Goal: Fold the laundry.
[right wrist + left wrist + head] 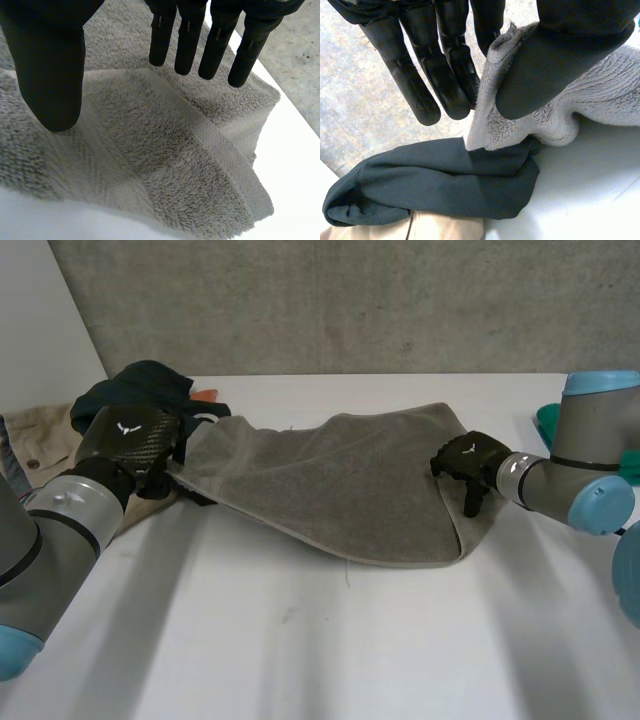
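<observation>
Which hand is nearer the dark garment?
Left. The left hand pinches a corner of the grey towel just beside the dark garment; the right hand is at the towel's opposite end.

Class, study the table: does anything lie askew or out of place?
The grey towel lies askew: one corner, pinched in the left hand, hangs over the dark garment; its end under the right hand is doubled over.

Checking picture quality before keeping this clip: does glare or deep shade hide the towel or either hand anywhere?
Head view: no glare on the table; the grey towel, left hand and right hand are well lit. Left wrist view: the dark garment is dim, yet its folds show. Right wrist view: the towel is evenly lit, with shade under its folded edge.
</observation>
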Available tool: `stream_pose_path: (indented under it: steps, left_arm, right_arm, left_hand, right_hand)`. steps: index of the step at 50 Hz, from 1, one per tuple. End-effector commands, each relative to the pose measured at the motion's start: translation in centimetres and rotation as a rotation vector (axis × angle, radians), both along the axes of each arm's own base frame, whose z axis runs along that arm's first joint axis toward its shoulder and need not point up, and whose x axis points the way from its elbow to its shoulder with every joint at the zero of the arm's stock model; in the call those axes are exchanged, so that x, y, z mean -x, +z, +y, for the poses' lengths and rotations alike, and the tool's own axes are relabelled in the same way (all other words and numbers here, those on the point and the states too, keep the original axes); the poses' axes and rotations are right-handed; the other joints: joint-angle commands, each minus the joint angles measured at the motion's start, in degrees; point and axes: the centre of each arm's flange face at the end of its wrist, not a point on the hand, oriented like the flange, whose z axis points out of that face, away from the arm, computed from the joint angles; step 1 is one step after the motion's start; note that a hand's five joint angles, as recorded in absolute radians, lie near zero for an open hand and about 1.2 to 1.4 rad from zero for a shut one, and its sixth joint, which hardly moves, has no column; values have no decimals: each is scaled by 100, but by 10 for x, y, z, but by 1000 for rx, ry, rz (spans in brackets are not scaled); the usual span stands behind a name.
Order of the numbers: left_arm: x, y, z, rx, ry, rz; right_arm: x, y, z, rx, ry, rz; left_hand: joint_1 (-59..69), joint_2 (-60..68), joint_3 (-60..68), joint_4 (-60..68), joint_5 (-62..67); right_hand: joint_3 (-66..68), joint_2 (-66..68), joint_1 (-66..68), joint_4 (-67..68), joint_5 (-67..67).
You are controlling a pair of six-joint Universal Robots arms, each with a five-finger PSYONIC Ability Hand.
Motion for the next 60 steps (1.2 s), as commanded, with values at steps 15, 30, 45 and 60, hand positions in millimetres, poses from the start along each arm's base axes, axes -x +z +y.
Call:
stream_pose_path:
  steps: [15, 30, 45, 60]
  left_arm:
    - [-4, 4, -2, 12, 15, -4]
    - [-30, -28, 64, -363, -57, -379]
    - [-8, -48, 44, -348, -130, -461]
    - [57, 129, -101, 639, 21, -131]
  right_arm:
    - [49, 59, -2, 118, -143, -68]
    - [147, 81, 106, -194, -141, 284]
    - [148, 59, 99, -199, -139, 286]
    - [99, 234, -25, 799, -357, -280]
  left_hand:
    - [1339, 1130, 1169, 1124, 1186]
    - [1339, 1130, 1169, 1124, 1186]
    - [1339, 1130, 1169, 1124, 1186]
    - [1339, 1130, 1169, 1124, 1186]
  right_hand:
    - [5247, 5277, 5213, 5200, 5171]
    - [5247, 5277, 5213, 5200, 5171]
    - [5247, 5277, 5213, 5200, 5171]
    - [5247, 5277, 5213, 5200, 5171]
